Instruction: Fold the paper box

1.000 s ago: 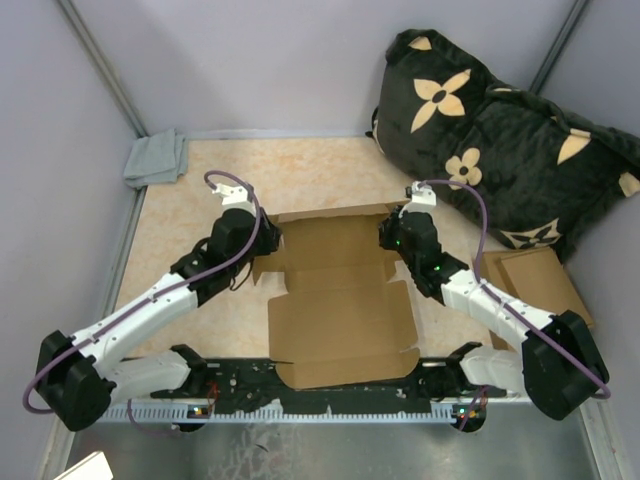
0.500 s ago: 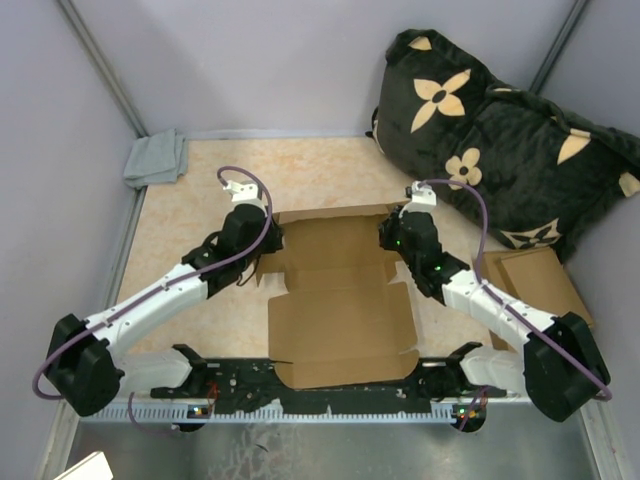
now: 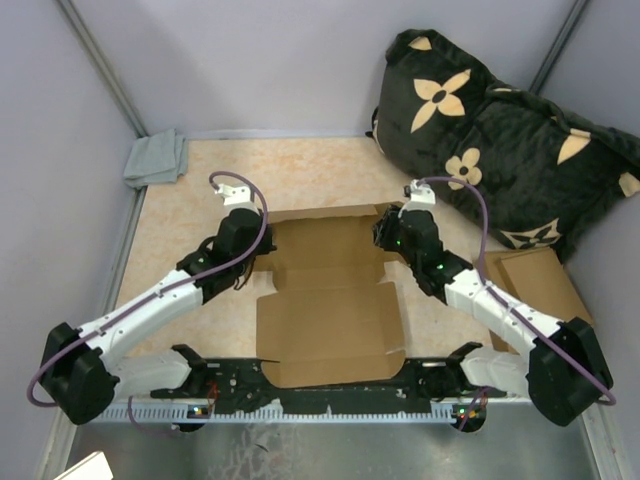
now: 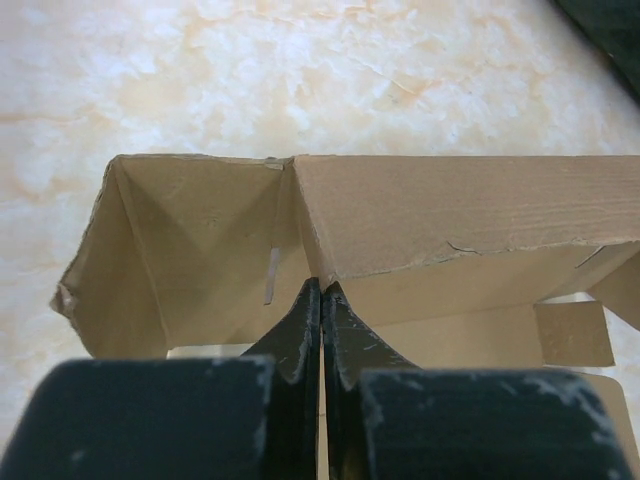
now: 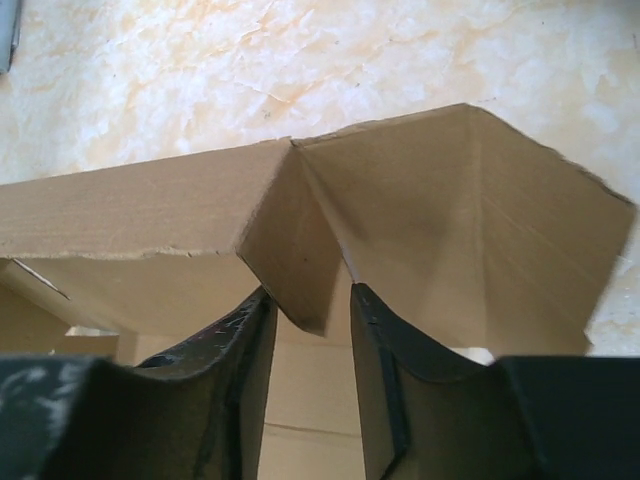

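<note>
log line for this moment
paper box: rear wall raised | left gripper: fingers shut at corner | right gripper: fingers open astride corner flap

The paper box (image 3: 325,320) lies mid-tabletop (image 3: 300,170), its front flap at the near edge. The left fingers (image 4: 298,335) meet its far-left corner; the right fingers (image 5: 250,340) straddle a flap at its far-right corner. A cloth (image 3: 157,158) occupies the far-left corner, a pillow (image 3: 500,140) the far-right corner, and flat cardboard pieces (image 3: 535,280) the right edge.

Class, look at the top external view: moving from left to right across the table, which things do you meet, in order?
grey cloth → left gripper → paper box → right gripper → stack of flat cardboard pieces
</note>
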Controlling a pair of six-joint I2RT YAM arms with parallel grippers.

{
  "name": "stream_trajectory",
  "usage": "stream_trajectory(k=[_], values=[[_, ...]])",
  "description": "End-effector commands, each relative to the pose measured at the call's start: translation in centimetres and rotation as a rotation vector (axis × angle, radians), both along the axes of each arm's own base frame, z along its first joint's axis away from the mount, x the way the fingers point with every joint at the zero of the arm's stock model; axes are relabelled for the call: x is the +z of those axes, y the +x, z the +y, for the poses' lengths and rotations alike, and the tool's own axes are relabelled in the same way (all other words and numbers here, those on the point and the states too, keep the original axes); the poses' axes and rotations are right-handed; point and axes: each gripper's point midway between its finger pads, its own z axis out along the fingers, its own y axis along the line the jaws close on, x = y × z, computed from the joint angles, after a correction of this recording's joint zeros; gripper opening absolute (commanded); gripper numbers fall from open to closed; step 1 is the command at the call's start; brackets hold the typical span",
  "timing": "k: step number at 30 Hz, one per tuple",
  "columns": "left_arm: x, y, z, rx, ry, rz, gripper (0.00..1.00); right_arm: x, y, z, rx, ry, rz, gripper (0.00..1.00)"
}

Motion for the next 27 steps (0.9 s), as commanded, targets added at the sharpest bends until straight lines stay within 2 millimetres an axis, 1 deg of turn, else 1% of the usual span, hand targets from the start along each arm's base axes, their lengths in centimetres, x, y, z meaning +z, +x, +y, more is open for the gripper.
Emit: stream_trajectory(k=[1, 2, 4, 8, 11, 13, 15, 17, 19, 20, 22, 27], values=[[1.2, 0.1, 2.3, 0.063, 0.067, -0.061, 0.00, 5.0, -0.1, 0.5, 0.026, 0.042, -0.075, 0.42], [1.4, 0.1, 2.6, 0.071, 0.074, -0.065, 0.00, 5.3, -0.3, 0.5, 0.035, 0.035, -0.074, 0.47], [1.6, -0.2, 3.1, 0.086, 0.087, -0.066, 0.00, 6.0, -0.6, 0.3, 0.053, 0.012, -0.073, 0.52], [1.9, -0.6, 3.9, 0.097, 0.099, -0.074, 0.00, 7.7, -1.5, -0.9, 0.060, -0.031, -0.103, 0.54], [1.6, -1.0, 4.1, 0.101, 0.092, -0.071, 0.00, 8.7, -1.4, -3.4, -0.006, -0.047, -0.143, 0.51], [1.1, -1.2, 4.3, 0.105, 0.083, -0.065, 0.00, 8.7, -0.9, -5.4, -0.060, -0.043, -0.153, 0.49], [0.6, -1.4, 4.4, 0.109, 0.075, -0.061, 0.00, 7.7, 0.0, -7.3, -0.112, -0.049, -0.136, 0.46], [0.3, -1.5, 4.4, 0.109, 0.065, -0.060, 0.00, 5.9, 1.1, -9.0, -0.153, -0.062, -0.097, 0.45], [0.2, -1.5, 4.3, 0.108, 0.061, -0.059, 0.00, 4.1, 2.2, -9.8, -0.162, -0.054, -0.060, 0.44], [0.1, -1.5, 4.3, 0.107, 0.062, -0.057, 0.00, 3.0, 2.8, -9.9, -0.154, -0.042, -0.037, 0.44], [0.1, -1.5, 4.2, 0.107, 0.060, -0.057, 0.00, 1.4, 3.8, -9.9, -0.147, -0.028, -0.013, 0.43], [0.6, -1.5, 4.2, 0.104, 0.051, -0.072, 0.00, -1.4, 5.9, -8.7, -0.102, -0.015, 0.010, 0.42]])
